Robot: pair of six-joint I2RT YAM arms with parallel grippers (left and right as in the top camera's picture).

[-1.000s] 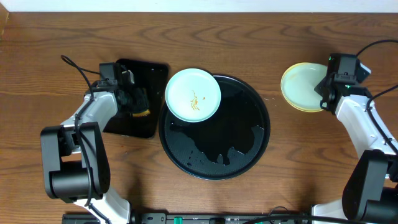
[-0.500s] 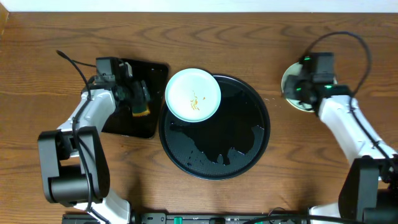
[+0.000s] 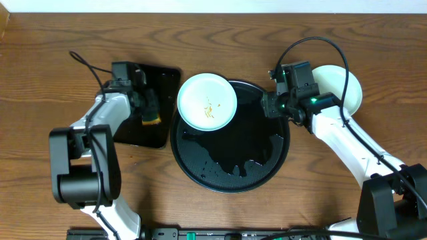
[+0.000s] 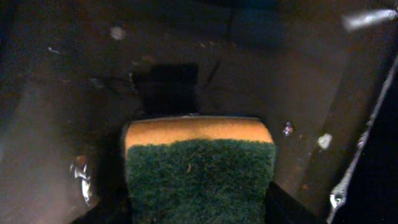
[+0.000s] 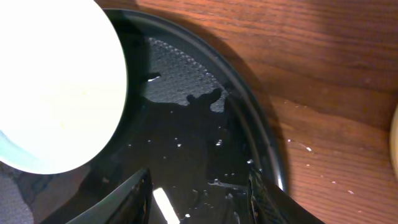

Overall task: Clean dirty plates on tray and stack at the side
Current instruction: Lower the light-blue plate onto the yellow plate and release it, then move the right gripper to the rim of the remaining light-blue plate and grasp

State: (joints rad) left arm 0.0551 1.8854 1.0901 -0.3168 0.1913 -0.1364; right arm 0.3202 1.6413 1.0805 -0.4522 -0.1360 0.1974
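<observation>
Brown wood-grain tabletop [image 3: 67, 27] fills the overhead view, and the large round black tray [image 3: 253, 153] is set at its middle, its glossy surface wet in patches. With the tray read as a clock face, a pale turquoise plate [image 3: 207, 101] marked with orange smears is found at 11 o'clock, lying over the rim and partly beyond it. Off the tray toward 2 o'clock, a pale plate [image 3: 330, 80] rests on the bare wood, partly hidden by the right arm; whether more than one is stacked there cannot be told. At about 10 o'clock, just beside the tray, a smaller rectangular black tray [image 3: 157, 77] is placed.

The left gripper [image 3: 148, 107] is held over that small tray, and the left wrist view shows it clamped on a sponge [image 4: 199, 174], with the green scouring face toward the camera and the yellow layer beyond. The right gripper [image 3: 270, 107] hangs over the round tray near 2 o'clock. In its wrist view the fingers [image 5: 134, 199] are seen well apart with only wet black tray [image 5: 186, 124] between them, and the smeared plate [image 5: 56, 93] is seen at upper left, untouched.
</observation>
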